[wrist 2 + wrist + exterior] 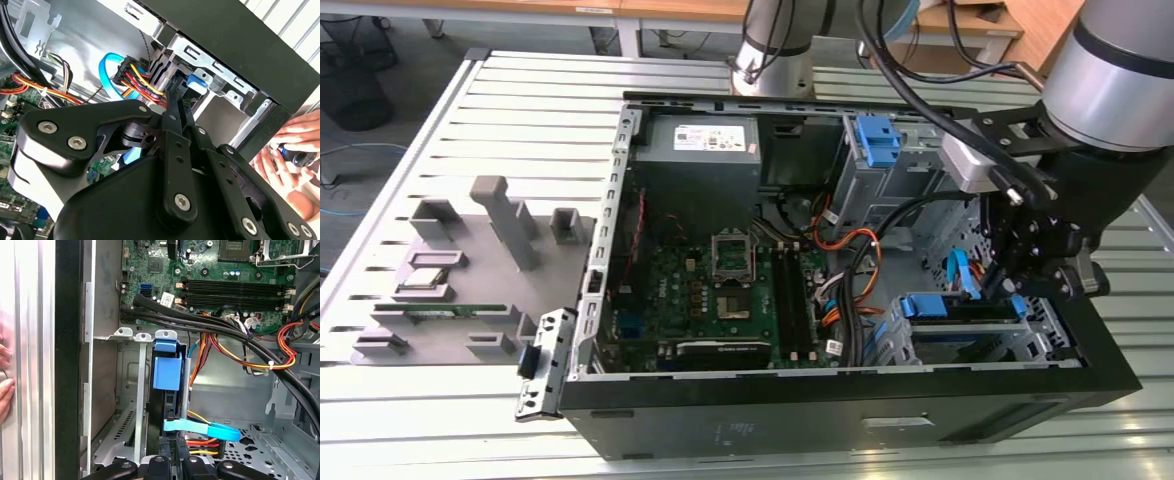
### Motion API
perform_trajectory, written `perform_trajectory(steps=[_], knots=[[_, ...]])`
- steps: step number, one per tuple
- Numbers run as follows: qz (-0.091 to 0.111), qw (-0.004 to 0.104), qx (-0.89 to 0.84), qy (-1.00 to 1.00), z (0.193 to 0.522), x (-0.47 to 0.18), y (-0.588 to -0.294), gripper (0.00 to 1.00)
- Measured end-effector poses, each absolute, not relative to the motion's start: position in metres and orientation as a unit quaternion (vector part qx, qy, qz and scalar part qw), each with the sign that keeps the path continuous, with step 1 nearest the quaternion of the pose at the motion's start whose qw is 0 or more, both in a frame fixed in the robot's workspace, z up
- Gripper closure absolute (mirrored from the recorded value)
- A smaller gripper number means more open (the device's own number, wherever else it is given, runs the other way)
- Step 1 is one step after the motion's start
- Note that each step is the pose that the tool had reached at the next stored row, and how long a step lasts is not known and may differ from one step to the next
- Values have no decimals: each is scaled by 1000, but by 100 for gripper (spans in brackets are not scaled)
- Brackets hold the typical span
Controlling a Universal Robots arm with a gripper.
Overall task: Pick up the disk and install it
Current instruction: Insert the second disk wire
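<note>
Blue plastic marks the disk point(961, 306): its carrier frame shows as a bright blue tab and rails, with the flat drive body dark and mostly hidden behind the metal. In the exterior view it sits in the drive cage point(1047, 335) at the lower corner of the open computer case point(854, 415) on the exterior view's right, its blue edge level with the cage's top. In the first wrist view the disk point(167, 371) stands edge-on in a slot of that cage, the blue tab uppermost and a silver side rail running down beside it. In the second wrist view the blue frame point(197, 82) peeks out just beyond the fingertips, next to a black plug with red, yellow and orange wires point(137, 80).

Over that corner the arm reaches down into the case, its silver forearm point(1121, 70) slanting in from the exterior view's right. The gripper point(1023, 285) points down at the cage, right at the disk's edge. Its two black fingers point(173, 117) lie close together, almost parallel; I cannot tell whether they pinch the carrier or simply rest shut against it.

A person's hand point(292, 150) rests just outside the case wall.
</note>
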State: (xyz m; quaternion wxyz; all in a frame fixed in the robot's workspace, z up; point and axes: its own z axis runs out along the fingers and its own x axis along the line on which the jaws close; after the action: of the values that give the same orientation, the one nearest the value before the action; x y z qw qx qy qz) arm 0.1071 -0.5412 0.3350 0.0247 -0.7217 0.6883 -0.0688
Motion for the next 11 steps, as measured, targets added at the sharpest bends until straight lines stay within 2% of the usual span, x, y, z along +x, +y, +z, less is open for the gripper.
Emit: perform_trajectory(steps=[11], knots=[[-70,24,-704,706,335,107,-541,84]])
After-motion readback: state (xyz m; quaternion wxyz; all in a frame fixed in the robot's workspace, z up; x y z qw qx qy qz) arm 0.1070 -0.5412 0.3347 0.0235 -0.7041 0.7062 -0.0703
